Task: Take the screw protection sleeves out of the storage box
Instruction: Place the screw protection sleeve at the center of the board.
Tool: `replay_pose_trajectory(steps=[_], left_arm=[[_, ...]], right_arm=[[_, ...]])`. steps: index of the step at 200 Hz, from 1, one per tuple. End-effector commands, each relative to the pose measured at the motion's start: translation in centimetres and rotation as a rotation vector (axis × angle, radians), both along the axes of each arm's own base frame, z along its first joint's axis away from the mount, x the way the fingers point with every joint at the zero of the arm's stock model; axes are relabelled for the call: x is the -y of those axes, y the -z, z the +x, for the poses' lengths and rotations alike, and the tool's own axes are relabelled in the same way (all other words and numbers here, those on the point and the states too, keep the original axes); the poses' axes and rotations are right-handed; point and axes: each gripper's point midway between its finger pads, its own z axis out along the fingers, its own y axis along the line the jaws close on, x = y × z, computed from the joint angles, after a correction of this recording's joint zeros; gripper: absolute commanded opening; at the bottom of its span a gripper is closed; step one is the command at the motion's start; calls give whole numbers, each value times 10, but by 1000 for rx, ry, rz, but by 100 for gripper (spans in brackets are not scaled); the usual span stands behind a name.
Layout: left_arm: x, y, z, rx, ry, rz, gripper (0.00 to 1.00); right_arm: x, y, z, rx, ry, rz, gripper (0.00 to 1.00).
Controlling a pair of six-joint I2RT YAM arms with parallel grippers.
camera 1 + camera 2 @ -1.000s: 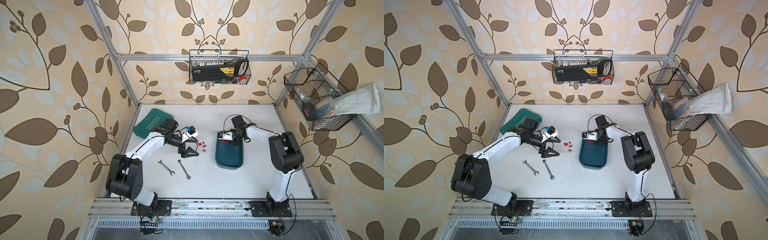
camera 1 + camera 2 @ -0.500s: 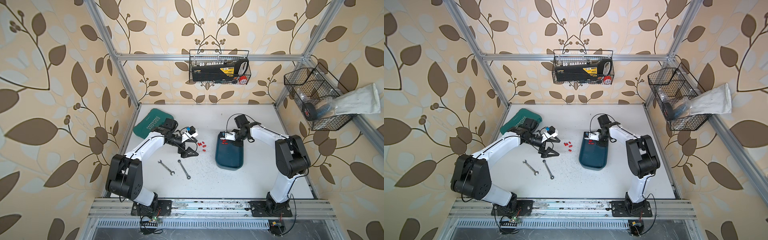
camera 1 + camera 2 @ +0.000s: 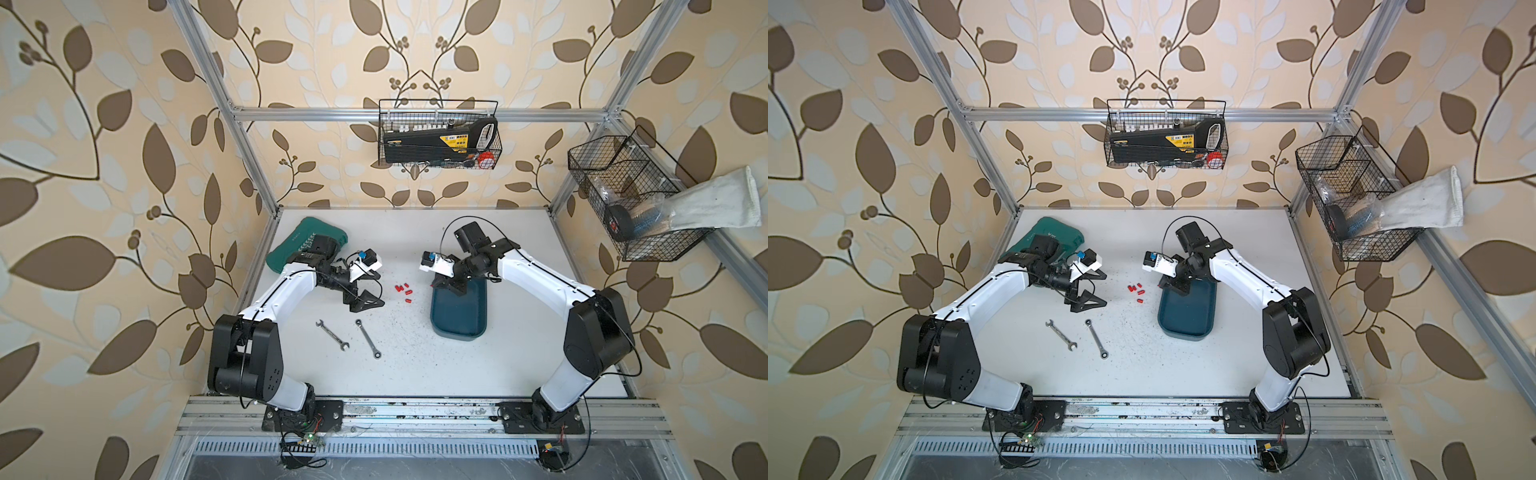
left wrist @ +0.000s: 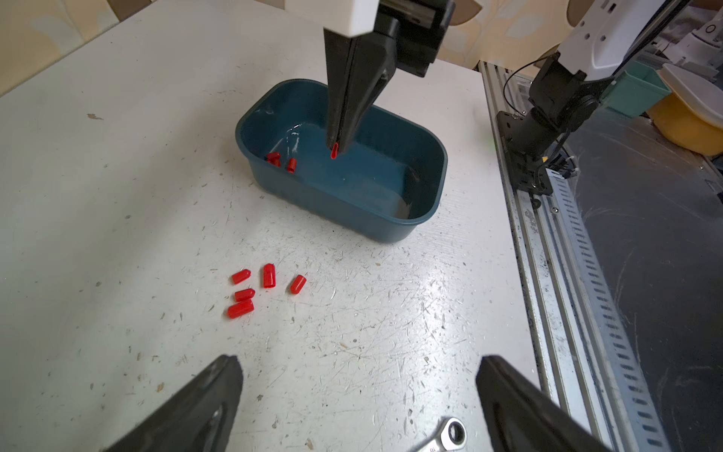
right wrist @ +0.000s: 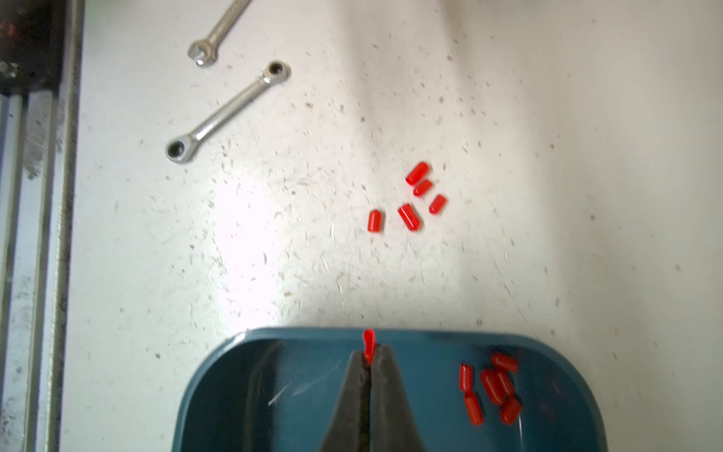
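Note:
The storage box (image 3: 461, 316) (image 3: 1187, 316) is a shallow teal tray right of centre. My right gripper (image 5: 369, 355) (image 3: 444, 286) hangs over its far end, shut on one red screw protection sleeve (image 5: 368, 339) that pokes out past the fingertips, just above the box rim (image 5: 297, 371). The same held sleeve (image 4: 334, 150) shows in the left wrist view. Several more sleeves (image 5: 492, 385) (image 4: 291, 165) lie in a box corner. Several others (image 3: 405, 291) (image 3: 1138, 291) (image 4: 268, 275) (image 5: 409, 216) lie on the table between the arms. My left gripper (image 4: 358, 364) (image 3: 368, 297) is open and holds nothing, left of those sleeves.
Two steel wrenches (image 3: 332, 336) (image 3: 368, 338) lie nearer the front. A green tool case (image 3: 291, 245) sits at the back left behind the left arm. Black wire baskets (image 3: 438, 135) (image 3: 623, 199) hang on the back and right walls. A metal rail (image 3: 415, 415) runs along the front.
My right wrist has swung a little to the left over the box's far end, staying shut, while its elbow moved outward. The left arm has drawn back a little to the left.

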Motion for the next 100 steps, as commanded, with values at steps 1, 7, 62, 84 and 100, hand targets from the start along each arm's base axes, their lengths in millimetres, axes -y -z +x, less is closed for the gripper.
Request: replay_pose_trajectory(steps=[1,7,62,84,100], left_arm=[[-5,-29,-5,90,16,-27,99],[-6,-30,-5,90,14,-31,99],[-7,-35,-8,94,18,-58,99],[-6,-38,-10,94,24,-70,99],[-6,-39,-10,89,29,-77,99]], right_arm=[[-25,15,9,-62,47,7,0],[-31,20,13,-57,52,-8,0],[-65,75,43,-123,207,-52,4],[-69,92,50,-130,246,-80,9],[-70,101,50,-156,257,-95,14]])
